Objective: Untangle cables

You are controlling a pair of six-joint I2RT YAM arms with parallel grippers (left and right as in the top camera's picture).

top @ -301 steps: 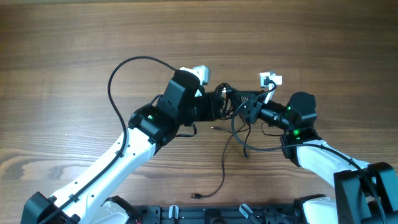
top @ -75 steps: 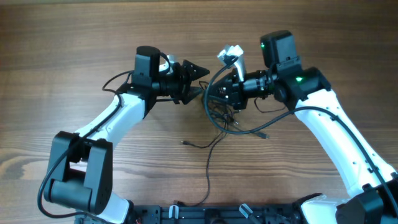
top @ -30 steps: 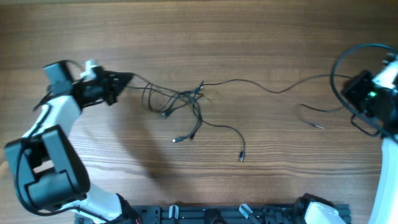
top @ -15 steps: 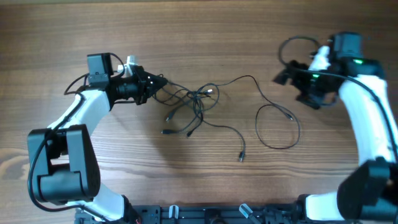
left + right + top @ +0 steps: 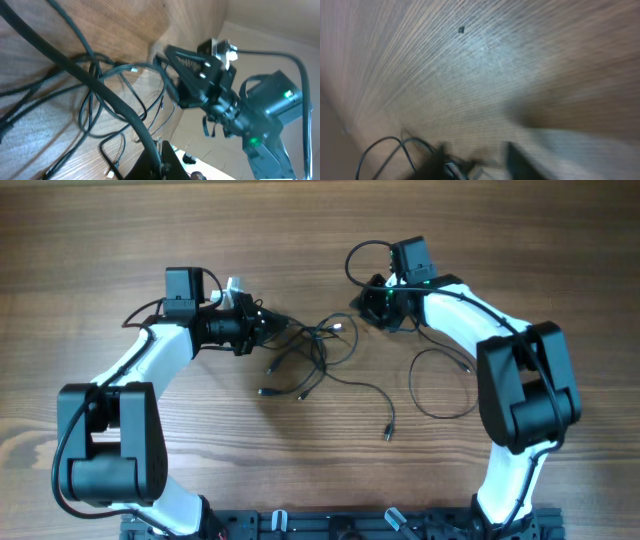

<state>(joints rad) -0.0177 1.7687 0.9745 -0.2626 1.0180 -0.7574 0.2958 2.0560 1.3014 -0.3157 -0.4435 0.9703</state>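
Forearms (image 5: 160, 355) inward, left tool (image 5: 268, 326) tight on cables (image 5: 322, 342), right tool (image 5: 368, 306) open, whether closing unclear

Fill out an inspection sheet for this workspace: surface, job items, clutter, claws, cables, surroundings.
Surface: wooden table, with only wires lying on it.
Job's things: thin black cables tangled at the centre. A looped cable lies further right; whether it joins the tangle cannot be told.
Clutter: nothing seen.
Claws: left claw is shut on a strand at the tangle's left edge. The right claw is just right of the tangle; it is open; whether it is closing cannot be told.
Cables: a thicker arm cable arcs off the right arm.
Surroundings: black rail along the near edge.
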